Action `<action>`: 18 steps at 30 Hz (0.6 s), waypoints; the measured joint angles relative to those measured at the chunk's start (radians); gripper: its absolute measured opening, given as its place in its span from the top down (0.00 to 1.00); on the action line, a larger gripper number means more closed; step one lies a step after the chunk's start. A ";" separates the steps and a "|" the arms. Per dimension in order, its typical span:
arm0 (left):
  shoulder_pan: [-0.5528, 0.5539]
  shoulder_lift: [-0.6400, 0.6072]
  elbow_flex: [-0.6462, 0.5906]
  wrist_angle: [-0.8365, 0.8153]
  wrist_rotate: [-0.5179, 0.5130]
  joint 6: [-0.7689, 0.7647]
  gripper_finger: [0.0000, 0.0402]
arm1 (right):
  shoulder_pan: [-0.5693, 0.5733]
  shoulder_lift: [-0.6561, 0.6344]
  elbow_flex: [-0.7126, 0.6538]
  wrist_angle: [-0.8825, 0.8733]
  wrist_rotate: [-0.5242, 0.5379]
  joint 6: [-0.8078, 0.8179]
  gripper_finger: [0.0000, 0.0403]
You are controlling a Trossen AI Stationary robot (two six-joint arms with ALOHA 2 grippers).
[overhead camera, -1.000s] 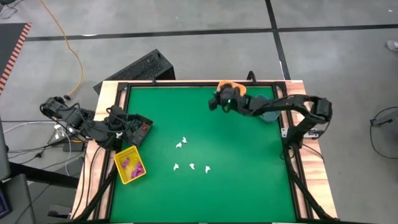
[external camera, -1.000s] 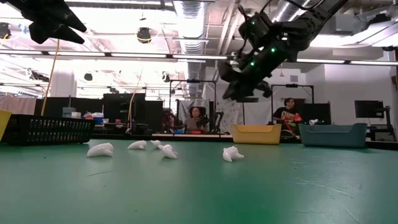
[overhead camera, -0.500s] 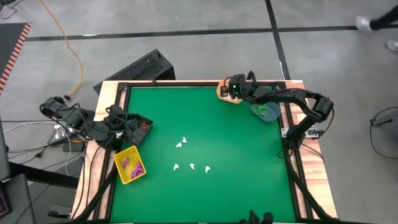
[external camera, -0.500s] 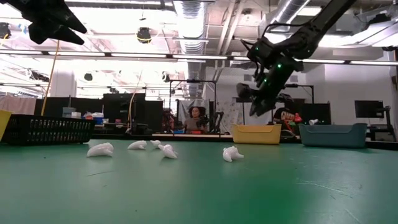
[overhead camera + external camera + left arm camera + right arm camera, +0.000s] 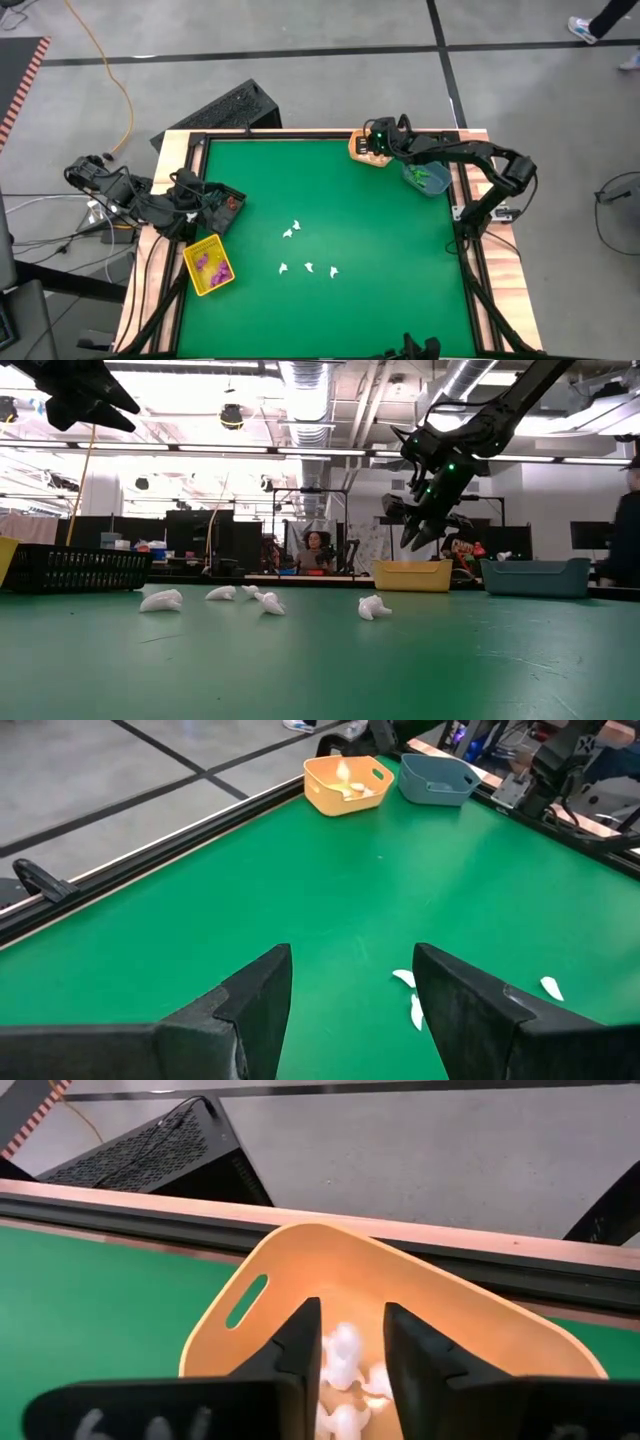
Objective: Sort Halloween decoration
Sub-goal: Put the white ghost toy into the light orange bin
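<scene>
Halloween decoration mostly sorted: white trinkets [image 5: 345, 1355] in orange bin [image 5: 362, 150] at upper centre, five white pieces [image 5: 308, 267] loose mid-frame on green surface [image 5: 400, 260]. Right end effector [image 5: 378, 140] over orange bin, fingers narrowly apart, empty. Left end effector [image 5: 350, 982] wide, idle at left.

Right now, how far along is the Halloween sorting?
Done: white trinkets in the orange bin, purple ones in the yellow bin, green ones in the blue bin. In hand: right gripper open over the orange bin, nothing held. Left: five white trinkets on the mat.
</scene>
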 joint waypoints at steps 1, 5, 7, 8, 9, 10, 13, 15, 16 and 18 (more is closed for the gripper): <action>0.000 0.000 0.000 0.000 -0.002 0.000 0.50 | 0.000 0.000 0.000 0.000 0.000 0.000 0.73; 0.000 0.000 0.000 0.000 -0.002 0.000 0.50 | -0.001 0.000 0.000 0.001 -0.001 0.000 0.67; 0.000 0.000 0.000 0.000 -0.002 0.000 0.50 | -0.001 0.000 0.000 0.009 -0.024 0.000 0.65; 0.000 0.000 0.000 0.000 -0.002 0.000 0.50 | 0.001 0.000 0.000 0.021 -0.045 -0.001 0.65; 0.000 0.000 0.000 0.000 -0.002 0.000 0.50 | 0.005 0.000 0.000 0.039 -0.069 -0.002 0.64; 0.000 0.000 0.000 0.000 -0.002 0.000 0.50 | 0.010 0.000 0.000 0.064 -0.098 -0.008 0.64; 0.000 0.000 0.000 0.000 -0.002 0.000 0.50 | 0.043 0.000 0.000 0.156 -0.191 -0.060 0.64; 0.000 0.000 0.000 0.000 -0.002 0.000 0.50 | 0.077 0.000 0.000 0.213 -0.231 -0.085 0.65; 0.000 0.000 0.000 0.000 -0.002 0.000 0.50 | 0.098 0.000 0.000 0.239 -0.243 -0.097 0.65; 0.000 0.000 0.000 0.000 -0.002 0.000 0.50 | 0.148 0.000 0.000 0.280 -0.255 -0.112 0.66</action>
